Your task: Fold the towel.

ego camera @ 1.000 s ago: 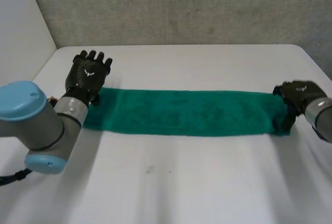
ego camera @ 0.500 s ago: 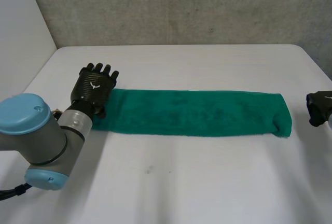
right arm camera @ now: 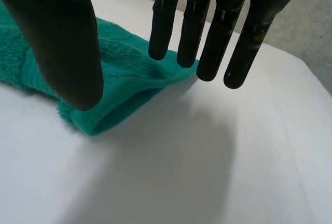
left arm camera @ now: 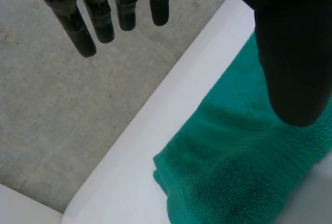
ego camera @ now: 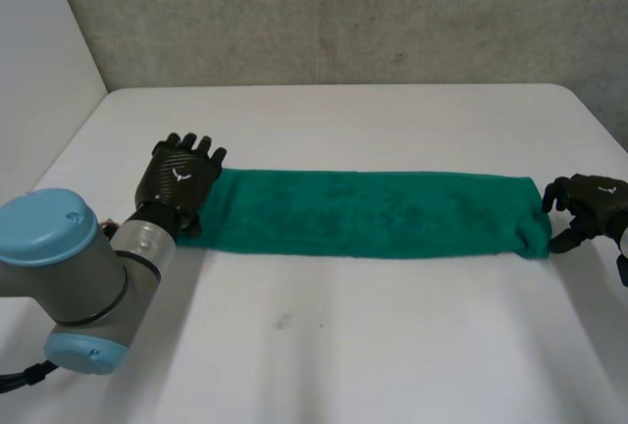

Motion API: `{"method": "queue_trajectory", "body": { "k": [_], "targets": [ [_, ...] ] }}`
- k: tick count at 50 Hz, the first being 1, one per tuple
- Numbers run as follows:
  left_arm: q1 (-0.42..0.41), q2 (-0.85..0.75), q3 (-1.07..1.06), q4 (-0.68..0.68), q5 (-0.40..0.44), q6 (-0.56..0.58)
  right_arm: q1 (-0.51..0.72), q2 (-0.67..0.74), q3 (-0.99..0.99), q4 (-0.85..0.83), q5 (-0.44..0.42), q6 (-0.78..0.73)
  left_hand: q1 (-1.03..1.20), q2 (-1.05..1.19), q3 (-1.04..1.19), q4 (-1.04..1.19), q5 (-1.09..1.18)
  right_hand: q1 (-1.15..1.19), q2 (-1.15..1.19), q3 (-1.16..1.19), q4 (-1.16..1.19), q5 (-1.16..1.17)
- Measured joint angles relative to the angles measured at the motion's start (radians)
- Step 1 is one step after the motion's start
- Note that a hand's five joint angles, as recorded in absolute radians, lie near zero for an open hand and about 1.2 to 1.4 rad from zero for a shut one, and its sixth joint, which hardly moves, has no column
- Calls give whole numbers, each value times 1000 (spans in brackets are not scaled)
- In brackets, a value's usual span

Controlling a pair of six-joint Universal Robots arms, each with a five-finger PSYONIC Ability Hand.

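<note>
A green towel (ego camera: 373, 213) lies folded into a long narrow strip across the white table (ego camera: 343, 355). My left hand (ego camera: 180, 179) hovers over the towel's left end with its fingers (left arm camera: 98, 16) straight and the thumb (left arm camera: 290, 53) spread; the towel's corner (left arm camera: 233, 177) lies below it, untouched. My right hand (ego camera: 589, 208) is just beside the towel's right end. Its fingers (right arm camera: 207, 27) are straight and its thumb (right arm camera: 62, 37) stands apart, over the folded end (right arm camera: 119, 79), with nothing pinched.
A grey floor shows beyond the table's far edge. Bare white tabletop stretches in front of the towel and behind it. The table's right edge is close to my right hand.
My right hand left the towel's right end, drew off to the right, then came back beside it with fingers straighter. My left hand slid nearer and over the towel's left end.
</note>
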Motion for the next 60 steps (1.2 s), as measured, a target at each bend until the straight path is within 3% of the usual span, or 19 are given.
{"method": "queue_trajectory", "body": {
  "k": [21,22,24,26,30,35,40,50,60],
  "targets": [
    [6,0,-1,-1,0,-92,15,107,-39,-13,5,43,0,0,0,0,0,18,5,36,38,32],
    [6,0,-1,-1,0,-92,16,112,-42,-13,5,44,0,0,0,0,0,41,27,64,66,55],
    [6,0,-1,0,1,-91,20,129,-51,-14,5,45,0,0,0,0,0,243,299,312,314,275],
    [6,0,-1,0,1,-91,22,135,-56,-14,7,46,0,0,0,0,0,268,330,350,353,308],
    [5,0,-1,-1,1,-90,22,146,-69,-25,33,48,0,0,0,0,0,378,482,502,510,448],
    [4,0,-3,-2,-1,-90,14,136,-97,-58,184,28,0,0,0,0,0,398,517,540,555,491],
    [5,0,-4,-3,-2,-90,-6,99,-135,-71,273,-62,0,0,0,0,0,398,517,541,555,495],
    [5,0,-5,-6,-3,-90,-46,74,-201,-67,289,-288,0,0,0,0,0,398,517,541,555,504],
    [9,3,-9,-6,-2,-90,278,65,-334,-71,217,-283,0,0,0,0,0,401,517,541,556,510]
  ]
}}
